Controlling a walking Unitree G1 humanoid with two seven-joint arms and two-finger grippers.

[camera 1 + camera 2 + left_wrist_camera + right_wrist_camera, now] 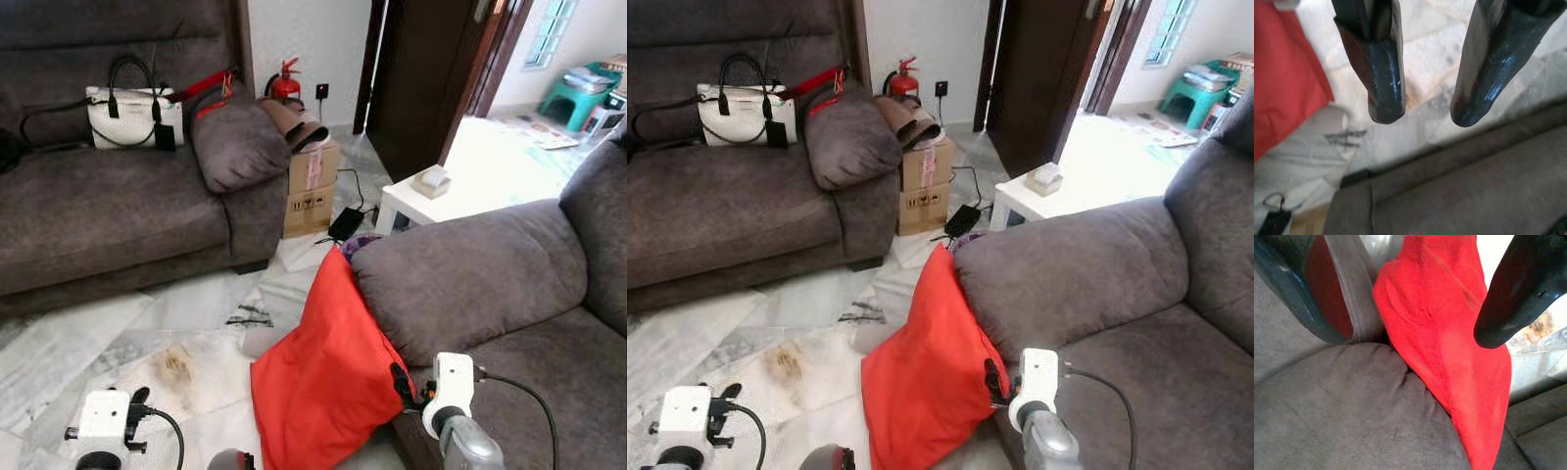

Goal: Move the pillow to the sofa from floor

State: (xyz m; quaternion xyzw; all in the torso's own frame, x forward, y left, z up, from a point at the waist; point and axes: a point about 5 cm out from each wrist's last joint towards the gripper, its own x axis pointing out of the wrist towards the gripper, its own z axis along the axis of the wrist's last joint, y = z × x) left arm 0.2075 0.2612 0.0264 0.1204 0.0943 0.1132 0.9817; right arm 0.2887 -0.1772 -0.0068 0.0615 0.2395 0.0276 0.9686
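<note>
Down at about five o'clock in my head view, my right gripper (1415,308) sits at the edge of the red pillow (318,377), its two black fingers spread wide with nothing held. Through the right wrist camera the pillow's upper ridge runs between the fingers, one pad over the grey sofa arm (460,279) and the other out past the red cloth. I judge this is the approach to the grasp: the fingers straddle the thin top edge because that is the easiest part of a soft cushion to pinch.

The pillow stands on end on the marble floor (127,333), leaning against the side of the near sofa, its top tucked just under the bulge of the sofa arm. That lean keeps it upright and puts its edge within my reach. It is not yet on any seat, so the task is at its start.

At about seven o'clock my left gripper (1420,110) hangs low over the floor, fingers parted and empty; its wrist camera looks past them at the tiles, a strip of the red cloth and the front of the far sofa (108,211). That sofa lies at ten o'clock with a white handbag (132,117) on its seat. A cardboard box (312,186) stands beside it near twelve o'clock, and a small white table (431,196) at one o'clock.
</note>
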